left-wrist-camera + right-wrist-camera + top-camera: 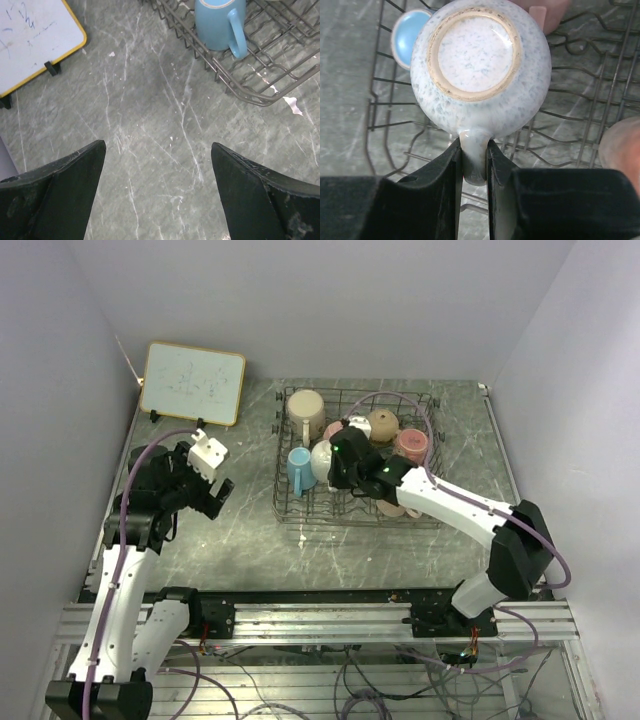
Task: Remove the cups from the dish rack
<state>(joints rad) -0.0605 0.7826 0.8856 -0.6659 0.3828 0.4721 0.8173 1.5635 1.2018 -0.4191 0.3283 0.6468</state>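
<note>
Where the right fingers stand: the right gripper (473, 147) is clamped on the handle of the cream-white mug (480, 65), one finger pressed to each side of it, above the dish rack (385, 100).
Cream-white mug: speckled glaze, base turned toward the wrist camera, body just beyond the fingertips and over the rack's wires.
Light blue mug (409, 32): beyond the right fingers and to their left, close against the cream-white mug, by the rack's left wall.
Pale pink mug (547, 12): beyond the cream-white mug and slightly right of the fingers, only partly in view.
Second pinkish mug (620, 150): level with the right fingers on their right, cut off by the picture's edge.
Left fingers: the left gripper (158, 145) is spread wide with nothing between its tips, above bare grey worktop (150, 100), outside the rack; the rack's near corner lies ahead and to the right.
Whiteboard (30, 40): yellow-framed, propped on the worktop ahead and to the left of the left fingers.
</note>
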